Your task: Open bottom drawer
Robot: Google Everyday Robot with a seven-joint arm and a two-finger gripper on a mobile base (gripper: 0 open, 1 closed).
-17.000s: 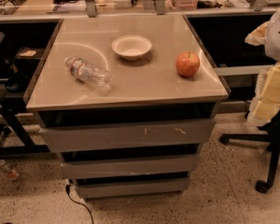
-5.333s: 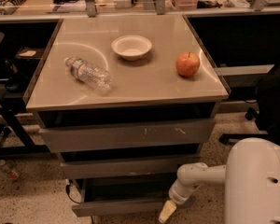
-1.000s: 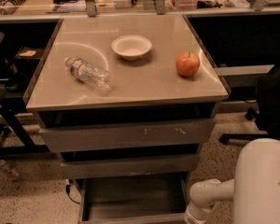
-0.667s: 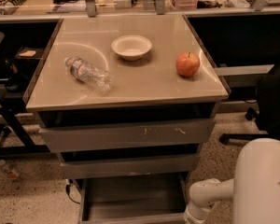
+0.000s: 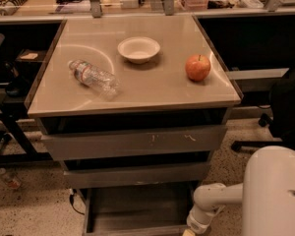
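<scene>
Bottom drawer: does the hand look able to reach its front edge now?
Probably yes. The hand hangs low beside the right front corner of the pulled-out bottom drawer, with nothing visible between them.

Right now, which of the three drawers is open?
The bottom drawer, tray pulled out; the middle drawer and top drawer are pushed in. The pincer is by the tray's front corner.
</scene>
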